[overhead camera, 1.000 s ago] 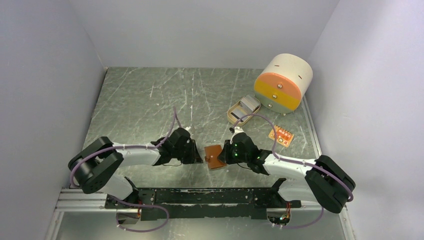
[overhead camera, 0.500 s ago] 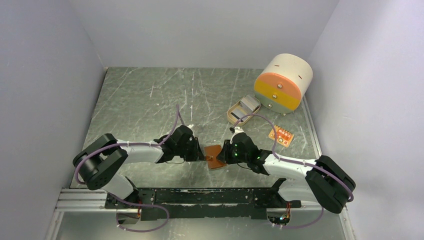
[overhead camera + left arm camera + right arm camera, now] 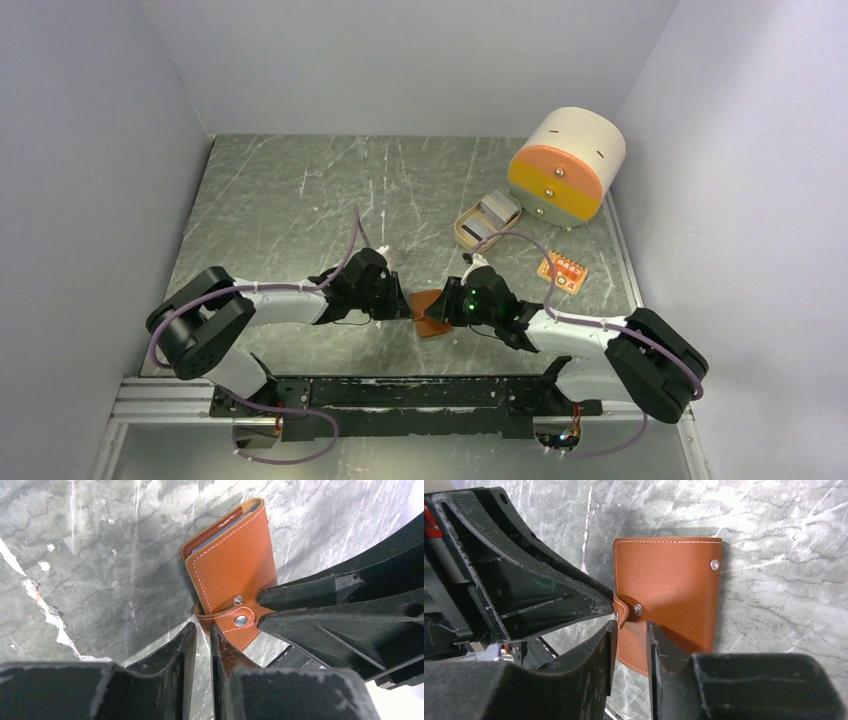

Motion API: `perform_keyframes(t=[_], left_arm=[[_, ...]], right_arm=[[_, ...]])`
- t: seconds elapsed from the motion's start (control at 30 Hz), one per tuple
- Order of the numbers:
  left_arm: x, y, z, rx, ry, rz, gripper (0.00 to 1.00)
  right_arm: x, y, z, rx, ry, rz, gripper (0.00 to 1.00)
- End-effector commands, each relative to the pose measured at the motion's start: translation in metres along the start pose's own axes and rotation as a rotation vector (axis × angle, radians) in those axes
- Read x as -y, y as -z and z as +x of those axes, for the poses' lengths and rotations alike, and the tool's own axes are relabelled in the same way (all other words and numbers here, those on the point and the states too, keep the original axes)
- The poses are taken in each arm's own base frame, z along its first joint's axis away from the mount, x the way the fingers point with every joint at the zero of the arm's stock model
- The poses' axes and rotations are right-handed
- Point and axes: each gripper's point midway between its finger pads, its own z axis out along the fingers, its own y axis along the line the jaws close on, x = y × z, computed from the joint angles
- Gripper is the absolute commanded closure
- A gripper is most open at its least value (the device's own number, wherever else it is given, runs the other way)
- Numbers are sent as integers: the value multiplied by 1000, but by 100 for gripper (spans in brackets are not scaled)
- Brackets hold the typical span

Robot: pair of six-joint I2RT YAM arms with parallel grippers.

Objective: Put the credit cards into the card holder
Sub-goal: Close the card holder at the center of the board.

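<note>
The card holder (image 3: 430, 314) is a brown leather wallet lying folded on the table between both arms, also seen in the left wrist view (image 3: 227, 565) and the right wrist view (image 3: 669, 580). Its strap (image 3: 626, 611) with the snap curls round one edge. My left gripper (image 3: 202, 629) stands at that strap, its jaws a thin slit apart with the strap's edge between them. My right gripper (image 3: 631, 630) is open, and its fingertips are over the wallet by the strap's snap. The credit cards (image 3: 497, 209), a pale stack, rest in a dish at the back right.
A tan oval dish (image 3: 466, 232) holds the cards. Behind it stands a cream-and-orange drum-shaped drawer box (image 3: 565, 165). A small orange piece (image 3: 563, 272) lies behind my right arm. Grey walls close in the table on three sides.
My left gripper has moved slightly right, still at the wallet's strap. The right gripper's jaws have widened by the strap's snap. The wallet has hardly shifted.
</note>
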Motion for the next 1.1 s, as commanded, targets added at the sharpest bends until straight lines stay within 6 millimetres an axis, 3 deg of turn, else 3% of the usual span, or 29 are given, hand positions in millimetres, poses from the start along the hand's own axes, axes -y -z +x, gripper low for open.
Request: perform_keyframes(t=[0.0, 0.37, 0.7, 0.93, 1.07], left_arm=[[10, -2, -10, 17, -19, 24, 78], [10, -3, -10, 14, -18, 24, 78], [10, -4, -10, 12, -18, 23, 78], [10, -6, -9, 4, -18, 27, 78], [10, -5, -9, 5, -19, 28, 78]], right_arm=[[-7, -5, -1, -3, -16, -24, 69], [-18, -11, 0, -24, -13, -66, 72], [-16, -14, -3, -18, -5, -47, 82], [-13, -16, -2, -25, -2, -25, 83], [-10, -17, -3, -21, 25, -10, 97]])
